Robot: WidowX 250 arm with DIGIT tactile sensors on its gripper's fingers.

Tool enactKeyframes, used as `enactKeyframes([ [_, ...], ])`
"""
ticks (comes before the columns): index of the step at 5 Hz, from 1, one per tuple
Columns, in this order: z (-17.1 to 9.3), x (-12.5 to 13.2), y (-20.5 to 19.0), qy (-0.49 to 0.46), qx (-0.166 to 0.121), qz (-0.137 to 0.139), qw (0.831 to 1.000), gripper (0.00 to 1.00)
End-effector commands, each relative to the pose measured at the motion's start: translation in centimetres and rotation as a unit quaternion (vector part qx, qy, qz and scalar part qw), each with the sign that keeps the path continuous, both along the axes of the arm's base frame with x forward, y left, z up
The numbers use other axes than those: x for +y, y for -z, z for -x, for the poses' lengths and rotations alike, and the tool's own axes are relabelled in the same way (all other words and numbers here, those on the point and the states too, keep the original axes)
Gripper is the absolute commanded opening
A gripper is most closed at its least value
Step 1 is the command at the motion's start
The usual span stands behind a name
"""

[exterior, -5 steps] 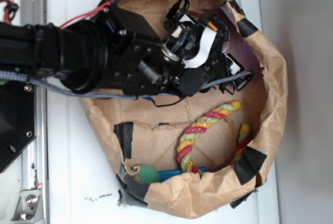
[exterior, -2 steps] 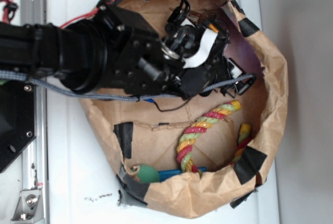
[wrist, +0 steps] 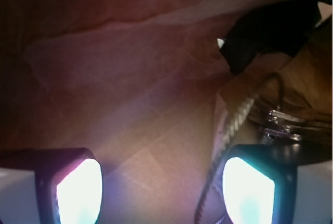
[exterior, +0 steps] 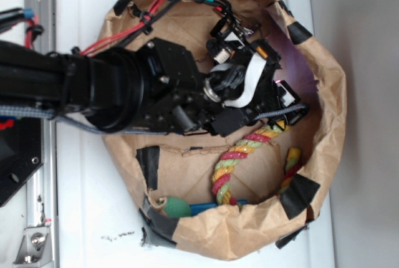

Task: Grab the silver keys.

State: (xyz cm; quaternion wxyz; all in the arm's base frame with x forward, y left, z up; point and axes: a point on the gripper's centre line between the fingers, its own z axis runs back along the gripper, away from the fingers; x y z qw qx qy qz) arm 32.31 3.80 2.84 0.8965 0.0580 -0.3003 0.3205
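Exterior view: the arm (exterior: 93,90) reaches from the left into a brown paper bag (exterior: 324,124) that lies open on a white surface (exterior: 81,218). The bag's rim is patched with black tape (exterior: 298,194). The gripper (exterior: 282,96) sits deep in the upper right part of the bag, close to the far wall, hung about with cables and a white ribbon cable (exterior: 246,87). A pink-yellow-green rope toy (exterior: 240,156) lies on the bag floor just below the gripper, its upper end touching or nearly touching the gripper body. A green object (exterior: 176,207) and a blue object (exterior: 209,207) lie at the lower wall. The keys cannot be made out in this view.

Wrist view: two fingers (wrist: 78,187) show at the bottom edge, lit pale, set well apart, with bare paper floor between them. Nothing is held. The keys (wrist: 283,122) lie at right, above the right-hand finger and outside the gap, against the bag wall under a patch of tape. A grey braided cord (wrist: 234,125) runs from the keys down past that finger's inner side.
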Motion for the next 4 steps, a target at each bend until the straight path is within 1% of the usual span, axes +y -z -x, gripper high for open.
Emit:
enactKeyframes([
  [1, -0.70, 0.54, -1.51, -0.021, -0.014, 0.014, 1.000, 0.00],
  [4, -1.07, 0.24, -1.48, -0.015, -0.013, 0.008, 1.000, 0.00],
])
